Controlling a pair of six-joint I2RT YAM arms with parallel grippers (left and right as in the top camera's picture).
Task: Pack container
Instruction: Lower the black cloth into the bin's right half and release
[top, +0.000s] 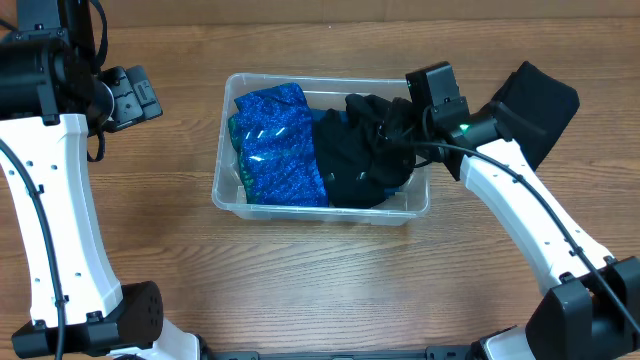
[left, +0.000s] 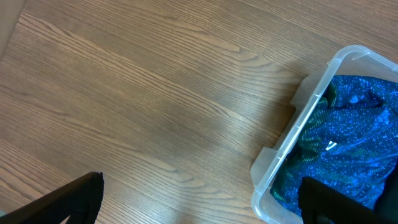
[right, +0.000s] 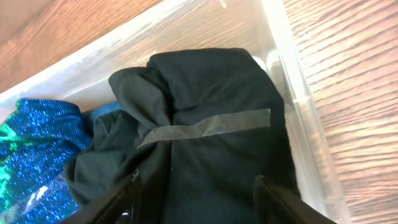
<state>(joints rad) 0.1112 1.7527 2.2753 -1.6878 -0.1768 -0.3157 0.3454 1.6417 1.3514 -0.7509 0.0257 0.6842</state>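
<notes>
The clear plastic container (top: 320, 212) stands mid-table. Inside it, a blue sparkly garment (top: 280, 150) fills the left half and a black garment (top: 360, 160) the right half. My right gripper (top: 405, 125) hangs over the container's back right part. In the right wrist view its fingers (right: 198, 186) are open, spread either side of the black garment (right: 211, 106), which bears a strip of tape. The container wall (right: 298, 81) is to the right. My left gripper (top: 130, 97) is open and empty (left: 199, 205) over bare table left of the container (left: 292, 134).
Another black garment (top: 535, 105) lies on the table at the back right, behind the right arm. The blue garment also shows in the left wrist view (left: 354, 137) and the right wrist view (right: 37, 143). The table is wood-grained.
</notes>
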